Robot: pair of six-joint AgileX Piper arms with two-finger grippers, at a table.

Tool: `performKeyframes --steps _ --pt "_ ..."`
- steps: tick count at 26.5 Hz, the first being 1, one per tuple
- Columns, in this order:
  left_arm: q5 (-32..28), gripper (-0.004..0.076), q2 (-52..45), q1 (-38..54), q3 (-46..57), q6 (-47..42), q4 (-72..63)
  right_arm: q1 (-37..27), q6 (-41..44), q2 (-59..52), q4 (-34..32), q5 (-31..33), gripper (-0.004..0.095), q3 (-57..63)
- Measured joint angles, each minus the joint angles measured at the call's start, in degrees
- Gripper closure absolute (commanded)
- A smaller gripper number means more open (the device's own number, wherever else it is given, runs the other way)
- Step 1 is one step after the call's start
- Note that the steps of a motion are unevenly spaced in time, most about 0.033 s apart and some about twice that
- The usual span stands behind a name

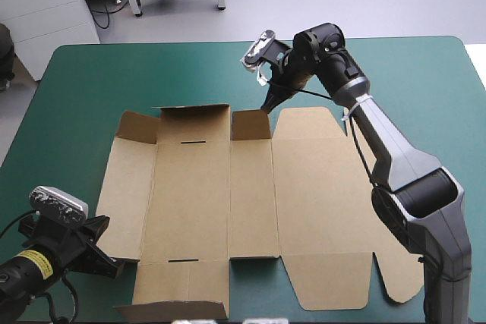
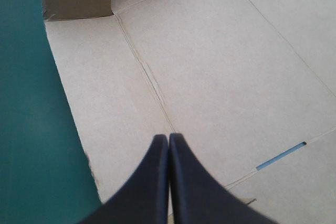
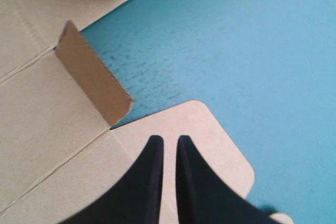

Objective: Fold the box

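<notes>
Box point(image 1: 228, 202) flat on the teal-green cover point(image 1: 91, 81), far flaps up: early stage. Left gripper point(image 2: 168, 136) pinched together over left panel; right gripper point(image 3: 169, 139) near-closed, empty, at far edge. Next, I'd say: lift a side wall.

In the high view the right arm point(image 1: 395, 165) hides a strip of the box point(image 1: 190, 187) along its right panel and far right corner. Each wrist view cuts the box off at its edges. The right gripper point(image 3: 169, 139) does not touch the board.
</notes>
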Motion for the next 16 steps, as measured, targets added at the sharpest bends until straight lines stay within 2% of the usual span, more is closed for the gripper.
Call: performKeyframes --steps 6,9,13,16 --pt "0.0 0.0756 0.0 0.0 0.0 0.0 0.0 -1.35 10.01 -3.73 -5.48 0.06 0.0931 0.0" --pt "0.0 0.0756 0.0 0.0 0.0 0.0 0.0 -5.41 14.49 -6.15 -5.51 0.11 0.0931 0.0" --pt "-0.06 0.0756 0.0 0.0 0.0 0.0 0.14 -11.55 16.17 -8.6 -1.41 0.11 0.0931 0.72" --pt "-0.45 0.0756 0.0 0.0 0.0 0.0 0.19 -17.01 16.5 -13.02 2.63 0.06 0.0931 6.82"
